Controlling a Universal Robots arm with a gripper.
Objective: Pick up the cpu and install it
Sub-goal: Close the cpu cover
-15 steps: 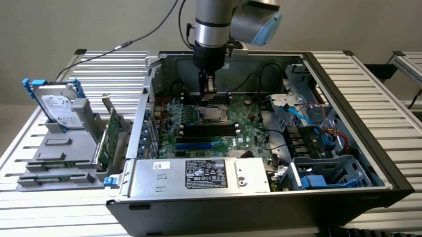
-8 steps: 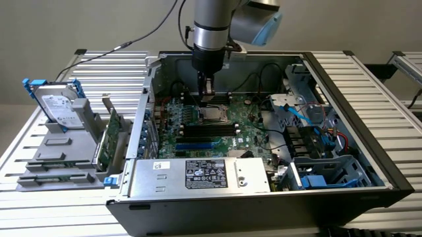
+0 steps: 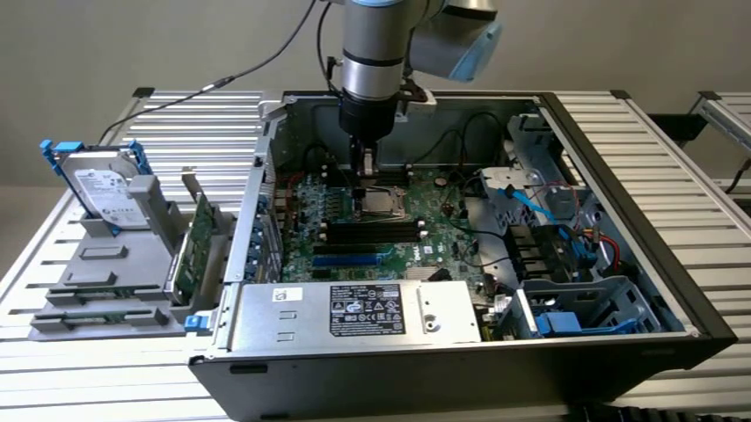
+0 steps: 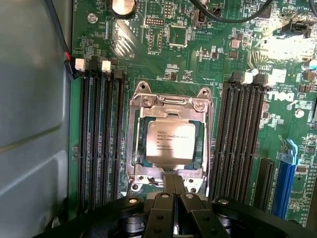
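Over socket frame: I see open room above the cpu.
Sides: low memory slots crowd both flanks.

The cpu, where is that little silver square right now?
In the wrist view the cpu lies in the metal socket frame on the green motherboard, between the black memory slots, right by the shut tool.

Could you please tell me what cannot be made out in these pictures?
- Wrist view: the print on the cpu is too small to read.
- Wrist view: the shut end effector covers the nearest edge of the socket frame; whether it touches the frame is unclear.
- Wrist view: contacts under the cpu are hidden by the cpu.
- Exterior view: the hard drive label is too small to read.
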